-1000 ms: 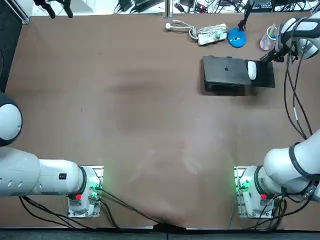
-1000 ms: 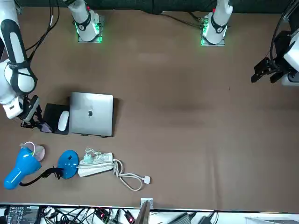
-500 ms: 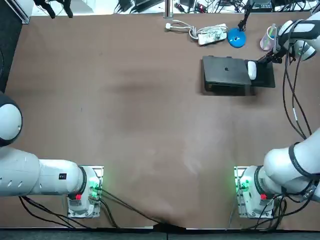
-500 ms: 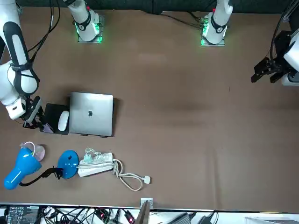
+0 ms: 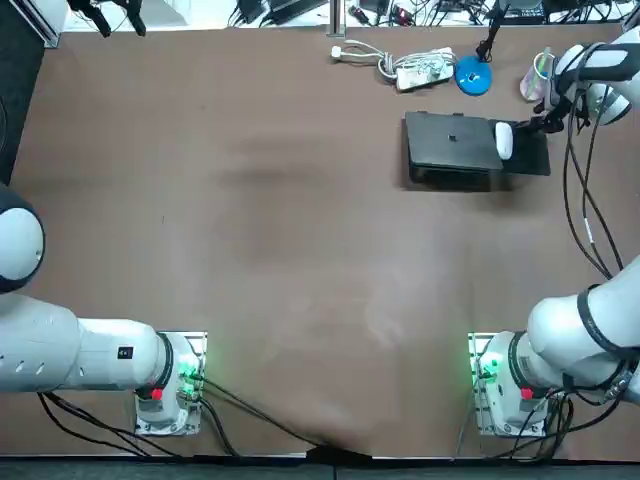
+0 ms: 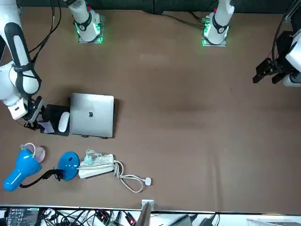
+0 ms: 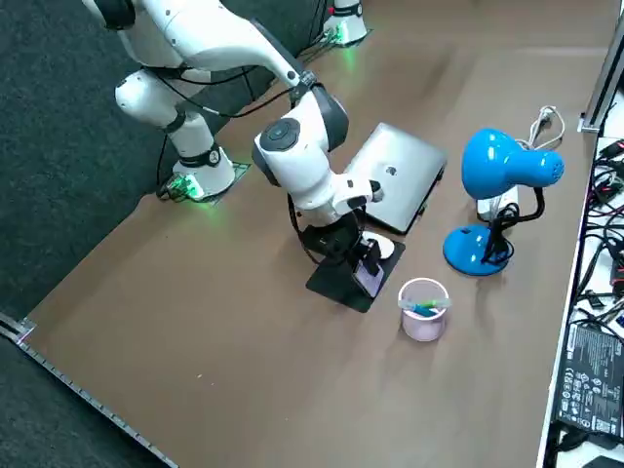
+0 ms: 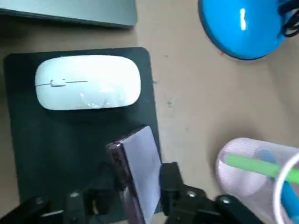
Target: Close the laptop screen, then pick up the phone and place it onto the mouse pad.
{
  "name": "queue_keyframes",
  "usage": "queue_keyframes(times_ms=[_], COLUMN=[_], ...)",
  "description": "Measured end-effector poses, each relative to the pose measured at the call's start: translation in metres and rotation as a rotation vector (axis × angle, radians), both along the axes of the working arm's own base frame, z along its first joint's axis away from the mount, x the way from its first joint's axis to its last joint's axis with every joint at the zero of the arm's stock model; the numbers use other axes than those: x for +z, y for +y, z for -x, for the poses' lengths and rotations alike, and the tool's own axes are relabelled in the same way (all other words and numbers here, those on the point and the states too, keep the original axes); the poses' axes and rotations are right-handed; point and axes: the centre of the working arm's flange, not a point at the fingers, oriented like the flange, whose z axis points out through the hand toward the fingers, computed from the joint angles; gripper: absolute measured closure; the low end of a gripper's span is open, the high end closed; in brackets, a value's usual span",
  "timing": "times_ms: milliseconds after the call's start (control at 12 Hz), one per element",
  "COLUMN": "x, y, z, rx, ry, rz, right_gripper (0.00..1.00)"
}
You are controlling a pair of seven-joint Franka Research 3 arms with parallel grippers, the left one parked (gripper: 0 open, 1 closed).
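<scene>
Two fingers [image 8: 170,179] of the right gripper [image 8: 135,189] are clamped on the phone [image 8: 140,163], tilted over the mouse pad [image 8: 28,149] just beside the mouse [image 8: 88,82] and the closed laptop [image 5: 452,140]. Plain brown table [image 5: 250,220] all around, lamp [image 7: 507,171], pen cup [image 7: 422,309] and power strip [image 5: 425,68] near its far edge, dark carpet [image 7: 58,175] below. Phone's lower end is hidden behind the fingers, so can't tell if it touches the pad.

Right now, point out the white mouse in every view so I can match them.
Top: mouse on the mouse pad, far right, beside the laptop.
Front: mouse at left, beside the laptop.
Right side: mouse centre, partly hidden behind the right gripper.
Right wrist: mouse beyond the phone held in the jaws.
Shared landmark: the closed laptop.
</scene>
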Motion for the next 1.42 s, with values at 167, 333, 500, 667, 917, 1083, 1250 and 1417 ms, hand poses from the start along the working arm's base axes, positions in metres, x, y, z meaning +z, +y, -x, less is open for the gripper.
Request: queue_keyframes(times_ms=[167, 333, 500, 667, 917, 1083, 1250, 1417], x=[0.000, 0.015, 0.033, 0.052, 0.083, 0.114, 0.154, 0.195], y=[0.000, -0.001, -0.002, -0.002, 0.002, 0.008, 0.013, 0.017], z=[0.002, 0.002, 0.003, 0.004, 0.006, 0.006, 0.002, -0.002], rx=[0.000, 0.003, 0.004, -0.015, -0.130, -0.232, -0.317, -0.424], ry=[0.001, -0.001, -0.009, -0.014, 0.003, 0.050, 0.105, 0.179], rz=[0.000, -0.004, -0.006, -0.020, -0.073, -0.134, -0.176, -0.177], right_gripper=[0.29, 0.00, 0.00, 0.00, 0.00, 0.00, 0.00, 0.00])
